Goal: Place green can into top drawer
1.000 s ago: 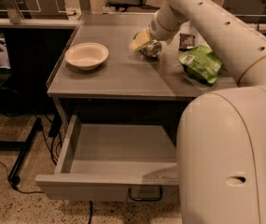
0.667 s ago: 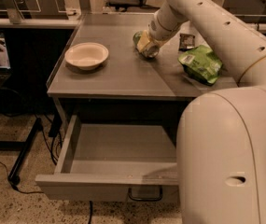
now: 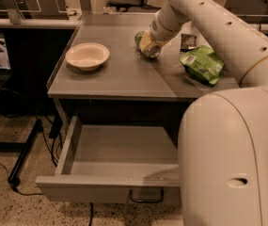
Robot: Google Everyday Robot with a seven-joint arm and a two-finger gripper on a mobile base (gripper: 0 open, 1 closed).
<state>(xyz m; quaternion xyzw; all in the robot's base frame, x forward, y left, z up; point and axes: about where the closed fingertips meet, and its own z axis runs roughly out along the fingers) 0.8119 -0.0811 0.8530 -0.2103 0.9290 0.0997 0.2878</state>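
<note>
My gripper [image 3: 148,42] is over the far middle of the grey tabletop [image 3: 124,74], shut on the green can [image 3: 144,45]. The can is tilted, with its silver end facing down and forward, still resting on the table surface. The top drawer [image 3: 110,166] stands pulled open below the table's front edge, its grey inside bare; its front panel [image 3: 100,191] has a dark bar handle [image 3: 146,197] beneath it. My white arm crosses the right side of the view and hides the drawer's right end.
A cream bowl [image 3: 87,55] sits on the table's left. A crinkled light-green chip bag [image 3: 202,64] lies at the right, with a small dark packet [image 3: 188,41] behind it. Cables and a black stand foot [image 3: 23,159] lie on the floor at left.
My gripper has closed on the can.
</note>
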